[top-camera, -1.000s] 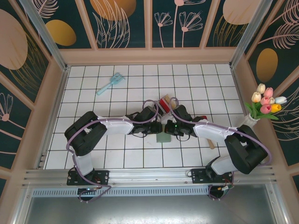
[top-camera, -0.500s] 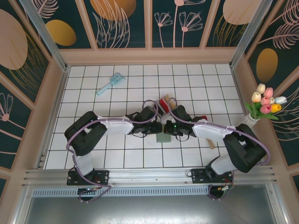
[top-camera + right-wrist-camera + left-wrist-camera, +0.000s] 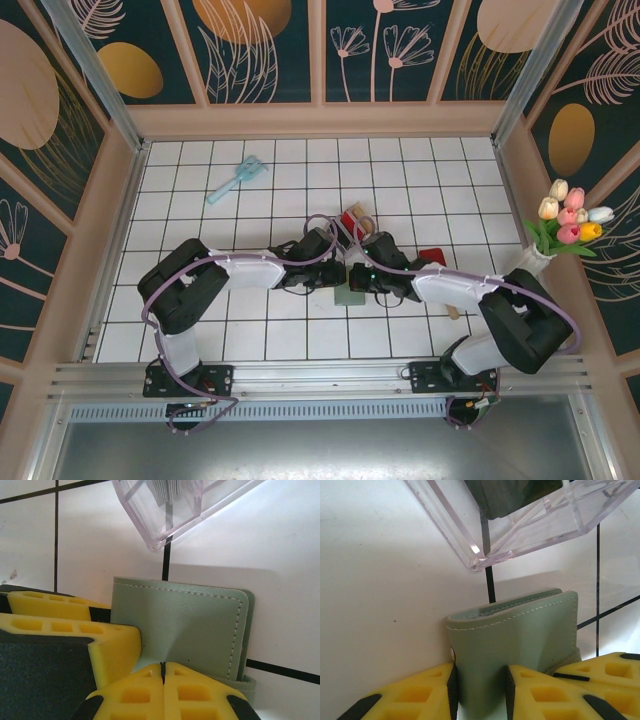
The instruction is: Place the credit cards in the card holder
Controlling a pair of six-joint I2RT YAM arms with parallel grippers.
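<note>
- Pinching the card holder [image 3: 520, 630] with the left gripper [image 3: 480, 682]: jaws partly open, one pad on each side of its near edge.
- Right gripper [image 3: 164, 666] is fully closed, tips on the card holder's face. We can't tell if it grips a flap.
- Card holder is folded shut, long axis crosswise to both tools, stitched edge facing away toward the clear box [image 3: 165, 510].

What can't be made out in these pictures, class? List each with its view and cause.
Card holder, top view: mostly under both arms.
Its inside, wrist views: folded shut, covers hide it.
Clear box contents, left wrist view: cut off by top edge; right wrist view: blurred.
Credit cards, top view: half behind cables; count unclear.
</note>
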